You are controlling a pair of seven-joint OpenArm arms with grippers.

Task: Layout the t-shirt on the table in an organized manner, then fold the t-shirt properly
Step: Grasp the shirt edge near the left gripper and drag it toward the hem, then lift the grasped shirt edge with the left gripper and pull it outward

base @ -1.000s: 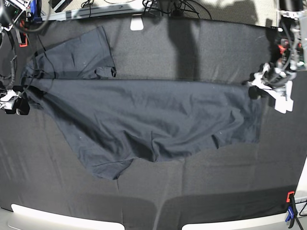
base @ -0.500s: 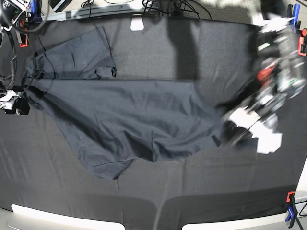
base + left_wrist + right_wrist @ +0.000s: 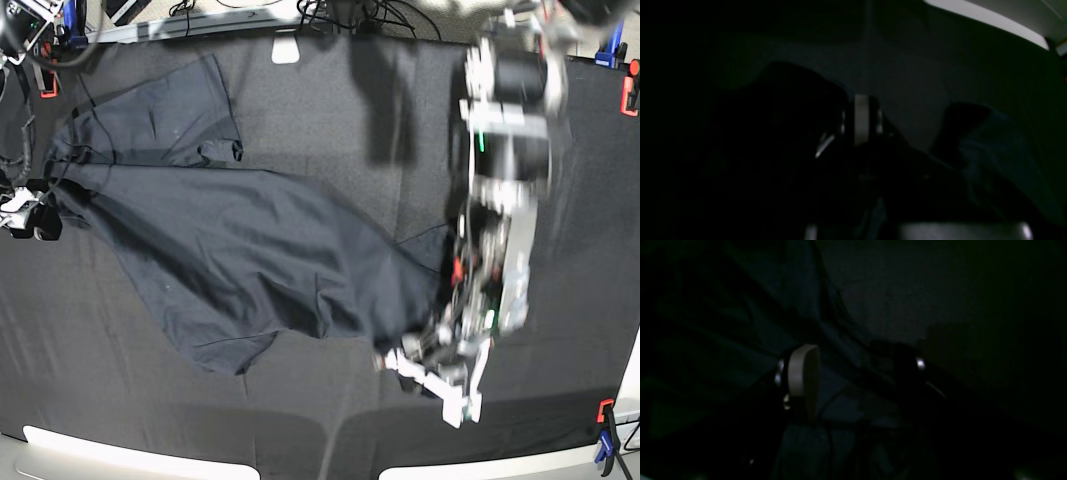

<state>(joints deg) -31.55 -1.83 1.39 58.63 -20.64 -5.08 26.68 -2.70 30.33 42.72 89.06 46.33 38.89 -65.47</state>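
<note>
The dark t-shirt (image 3: 250,250) lies spread over the left and middle of the black table (image 3: 120,400), with one sleeve (image 3: 170,110) at the back left. My left gripper (image 3: 405,362) is near the front centre-right, shut on the shirt's right edge, which is bunched and drawn down to it. In the dim left wrist view the pads (image 3: 862,116) are pressed together with cloth (image 3: 1000,150) hanging beside them. My right gripper (image 3: 30,215) is held above the shirt's left end. In the right wrist view its fingers (image 3: 803,380) stand apart with shirt cloth (image 3: 840,403) between them.
Red-orange clamps sit at the back right (image 3: 630,95), front right (image 3: 605,410) and back left (image 3: 47,85). A white object (image 3: 286,48) and cables lie along the back edge. The left arm (image 3: 505,150) reaches across the right side of the table.
My left arm swung from the right edge towards the front centre, dragging the shirt's right end with it. That end went from stretched flat to bunched. The right gripper stayed put.
</note>
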